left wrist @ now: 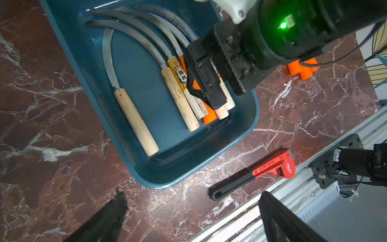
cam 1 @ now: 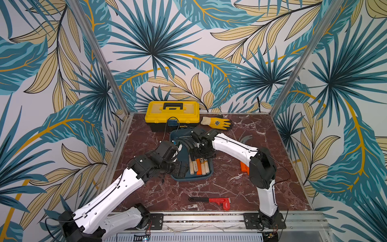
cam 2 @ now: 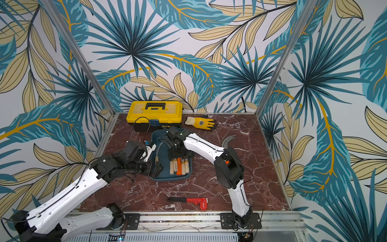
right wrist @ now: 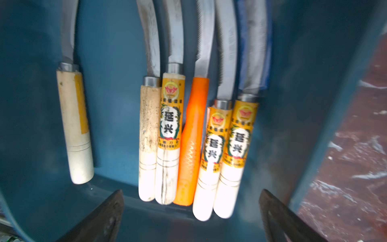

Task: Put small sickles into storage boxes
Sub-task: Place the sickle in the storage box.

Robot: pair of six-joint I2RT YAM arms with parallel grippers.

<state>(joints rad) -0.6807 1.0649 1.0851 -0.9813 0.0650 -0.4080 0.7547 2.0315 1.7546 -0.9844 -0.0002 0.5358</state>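
Currently the blue tray (left wrist: 167, 182) holds six sickles (right wrist: 147, 136): one wooden-handled alone, five packed side by side, one of them orange-handled. Three handles wear yellow labels (right wrist: 170, 125) with Chinese characters, 延兴. Loose sickles (left wrist: 301, 69) with orange handles lie on the table (cam 1: 146, 188) outside the tray. The right claw (right wrist: 191, 211) hangs spread wide over the trayed handles, pinching nothing; the left claw (left wrist: 194, 211) is spread too. The red wrench (left wrist: 272, 167) reads DELIXI; the yellow toolbox (cam 1: 172, 114) is shut.

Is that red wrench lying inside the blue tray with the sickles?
No, the red wrench lies on the marble tabletop, outside the blue tray.
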